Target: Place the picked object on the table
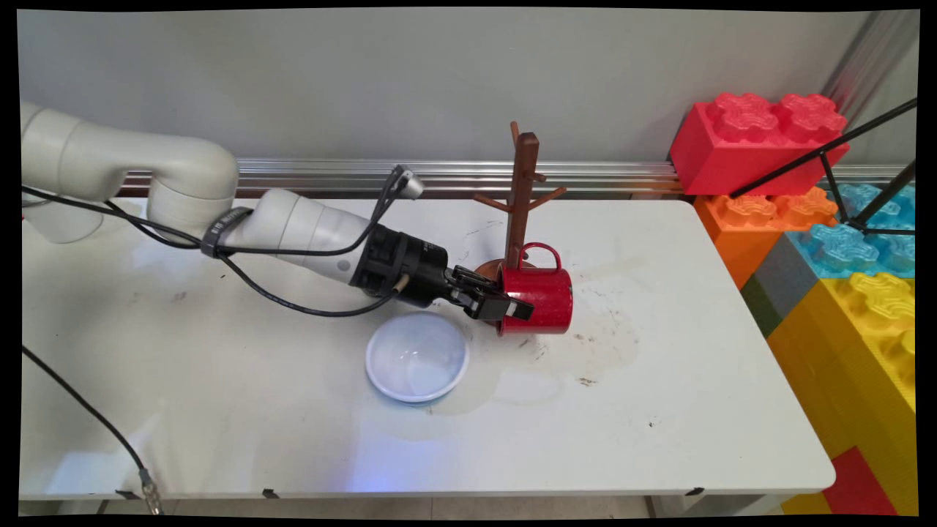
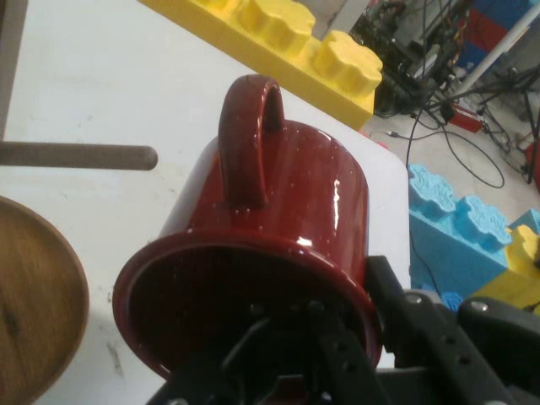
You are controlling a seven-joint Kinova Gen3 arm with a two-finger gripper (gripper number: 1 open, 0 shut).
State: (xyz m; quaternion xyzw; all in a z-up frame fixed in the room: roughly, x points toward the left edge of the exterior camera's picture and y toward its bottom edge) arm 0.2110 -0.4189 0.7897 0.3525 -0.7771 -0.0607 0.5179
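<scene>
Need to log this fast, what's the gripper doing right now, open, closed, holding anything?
Gripper: closed on the rim of the red mug, one finger inside, one outside.

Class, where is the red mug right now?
In the main view the red mug lies on its side right of centre, held at the rim by the gripper, before the mug tree, right of the bowl.

Robotics lab or test cell, not a home. White laminate work table, scuffed and stained, set against a bare grey wall with an aluminium rail along its foot. Oversized plastic building bricks, red, orange, blue and yellow, stacked as a barrier at the table's right end. Black tripod legs cross them. Hand view: tangled black cables on the floor and what looks like racked equipment behind, indistinct.
</scene>
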